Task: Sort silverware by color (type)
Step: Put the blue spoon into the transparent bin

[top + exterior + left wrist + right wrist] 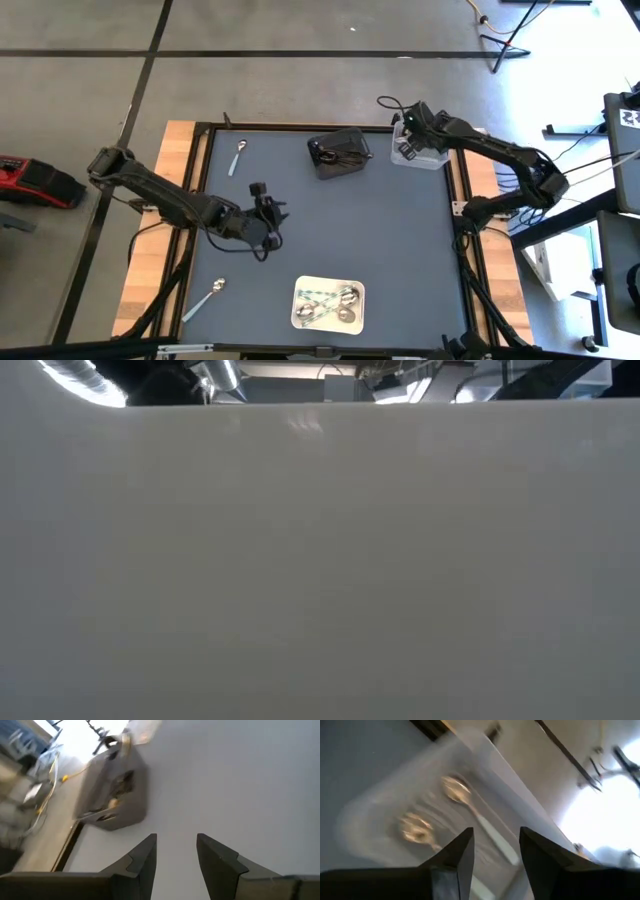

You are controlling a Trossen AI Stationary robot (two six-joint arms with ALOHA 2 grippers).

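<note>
My left gripper [268, 212] [175, 840] hovers open over bare table left of centre, holding nothing. My right gripper [412, 122] [495, 832] is open above the clear bin [418, 152] at the far right corner. Two shiny spoons [456, 789] [416, 829] lie on that bin's floor. A silver spoon [238, 157] lies flat near the far left corner, and another [205, 298] lies near the near left edge. Several silver spoons [330, 303] lie in the white tray [300, 285]. The dark bin [340, 152] [115, 795] stands at far centre.
The low view is filled by a white wall [320, 560] close to the camera. The table's middle and right half [400, 240] are bare grey surface. A black frame [205, 135] and wooden side strips [150, 270] border the table.
</note>
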